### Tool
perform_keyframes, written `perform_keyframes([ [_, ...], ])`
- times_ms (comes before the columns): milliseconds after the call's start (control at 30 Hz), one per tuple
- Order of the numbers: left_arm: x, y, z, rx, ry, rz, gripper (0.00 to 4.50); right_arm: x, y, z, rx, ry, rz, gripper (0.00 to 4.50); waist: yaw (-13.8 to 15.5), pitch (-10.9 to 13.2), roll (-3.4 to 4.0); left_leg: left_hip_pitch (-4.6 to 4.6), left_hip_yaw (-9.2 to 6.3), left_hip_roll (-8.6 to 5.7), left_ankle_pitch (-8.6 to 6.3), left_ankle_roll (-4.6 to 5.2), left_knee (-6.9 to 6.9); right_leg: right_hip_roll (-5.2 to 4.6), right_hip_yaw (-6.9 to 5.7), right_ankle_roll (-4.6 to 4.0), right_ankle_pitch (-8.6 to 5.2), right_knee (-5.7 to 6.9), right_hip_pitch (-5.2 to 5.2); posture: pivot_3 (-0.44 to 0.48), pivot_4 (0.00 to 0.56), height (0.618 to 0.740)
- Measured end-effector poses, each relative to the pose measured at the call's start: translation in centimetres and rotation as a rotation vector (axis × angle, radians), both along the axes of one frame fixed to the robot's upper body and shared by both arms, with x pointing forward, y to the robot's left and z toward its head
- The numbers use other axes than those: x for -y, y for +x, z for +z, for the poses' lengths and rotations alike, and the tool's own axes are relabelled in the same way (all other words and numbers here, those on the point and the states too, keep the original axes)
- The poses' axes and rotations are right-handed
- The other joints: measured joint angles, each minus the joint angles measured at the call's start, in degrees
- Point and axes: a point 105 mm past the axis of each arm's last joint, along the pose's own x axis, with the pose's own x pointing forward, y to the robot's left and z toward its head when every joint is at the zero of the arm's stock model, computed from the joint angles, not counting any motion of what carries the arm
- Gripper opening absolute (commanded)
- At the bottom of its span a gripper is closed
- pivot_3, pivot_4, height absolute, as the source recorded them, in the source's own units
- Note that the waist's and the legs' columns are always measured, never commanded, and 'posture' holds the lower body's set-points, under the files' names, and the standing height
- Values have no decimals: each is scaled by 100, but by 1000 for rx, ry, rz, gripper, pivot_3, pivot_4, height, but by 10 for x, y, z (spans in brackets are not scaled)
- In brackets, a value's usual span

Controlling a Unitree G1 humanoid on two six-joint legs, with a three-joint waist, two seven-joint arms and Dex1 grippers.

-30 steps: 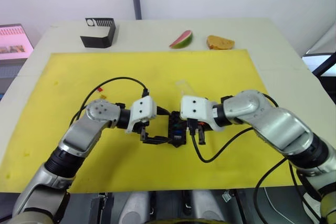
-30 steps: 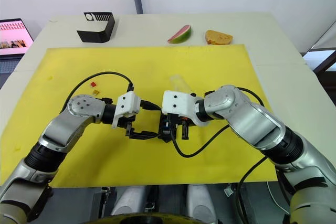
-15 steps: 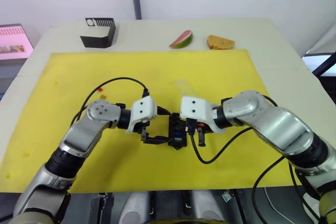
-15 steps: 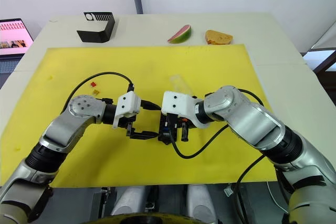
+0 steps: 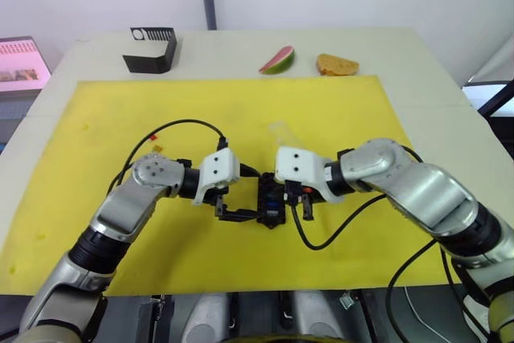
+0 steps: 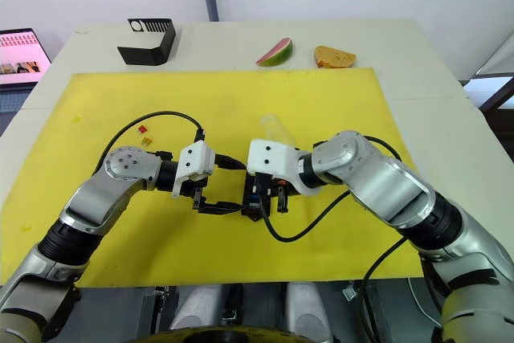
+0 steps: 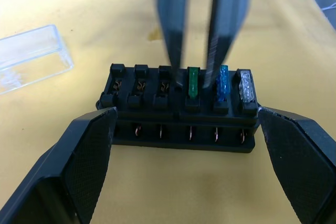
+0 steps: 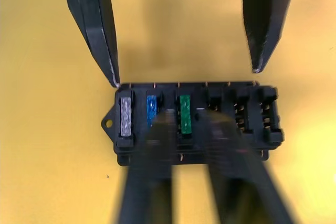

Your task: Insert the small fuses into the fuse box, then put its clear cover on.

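Note:
The black fuse box [image 5: 271, 202] lies mid-mat, with a whitish fuse [image 7: 247, 86], a blue fuse [image 7: 222, 82] and a green fuse [image 7: 192, 81] seated side by side at one end of it. My right gripper [image 7: 194, 75] hangs over the box, open narrowly, one finger on each side of the green fuse. My left gripper [image 7: 187, 113] is open wide, its fingertips [image 8: 116, 80] at the box's long side. The clear cover [image 5: 281, 130] lies on the mat just behind the box. A red fuse [image 6: 143, 128] and an amber fuse [image 6: 147, 141] lie loose beyond my left arm.
The yellow mat [image 5: 345, 110] covers most of the pale table. At the back stand a black angular holder [image 5: 150, 48], a watermelon slice [image 5: 277, 60] and a piece of bread [image 5: 336, 64]. A lit screen [image 5: 20, 62] sits off the left edge. Cables loop beside both wrists.
My right gripper has opened slightly over the box. The left gripper and the fuse box have stayed put.

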Motion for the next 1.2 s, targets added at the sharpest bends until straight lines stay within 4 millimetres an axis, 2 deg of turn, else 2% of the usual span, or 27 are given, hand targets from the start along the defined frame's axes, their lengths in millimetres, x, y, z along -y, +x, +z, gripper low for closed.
perform_keyframes([
  [200,-4,0,-2,-13,13,-9,4500,6,5,21,31,64,-18,1852,4,0,0,0,0,0,-2,3,0,0,0,0,0,-1,1,0,150,740],
  [300,-6,-2,-3,-19,19,-19,4500,10,7,17,36,112,-25,1852,8,0,-1,0,0,0,-2,3,0,0,1,0,0,0,1,0,150,740],
  [433,-6,-2,-2,-21,19,-23,4500,7,4,9,26,271,-11,1852,8,-1,-2,0,0,0,0,0,0,1,1,0,0,4,0,0,150,740],
  [467,-6,-2,-2,-21,19,-24,4500,6,2,6,8,318,-8,1335,7,-1,-2,0,1,-1,2,-3,0,0,1,1,0,4,1,0,150,740],
  [533,-6,-3,-2,-22,19,-27,4500,5,-3,1,-9,378,-3,611,12,-1,-2,1,0,-1,1,-2,2,0,1,1,0,5,2,0,150,740],
  [567,-6,-3,-2,-22,19,-27,4500,7,-5,-4,-17,407,-10,20,22,-1,-2,1,0,-1,1,-2,2,0,0,1,0,4,3,0,150,740],
  [633,-7,-3,-2,-22,20,-26,4500,8,-7,-14,-40,441,-30,20,13,-1,-2,1,1,-2,0,1,3,0,1,1,0,5,3,0,150,740],
  [733,-7,-3,-2,-22,20,-27,4500,9,-6,-18,-39,473,-49,20,5,-1,-2,4,0,-2,0,1,4,2,1,1,0,8,3,0,150,740],
  [833,-7,-3,-2,-22,20,-28,4500,11,-4,-20,-17,472,-61,20,4,-1,-2,4,0,-2,1,-1,4,2,0,1,0,9,3,0,150,740],
  [933,-6,-3,-2,-21,20,-28,4500,13,-1,-34,-28,441,-89,20,17,-1,-2,4,1,-2,1,-1,5,2,0,1,0,8,4,0,150,740],
  [1200,-6,-2,0,-15,20,-34,4500,14,-3,-37,42,402,-62,20,22,-3,-4,14,1,-3,0,1,6,3,0,1,0,8,17,0,150,740],
])
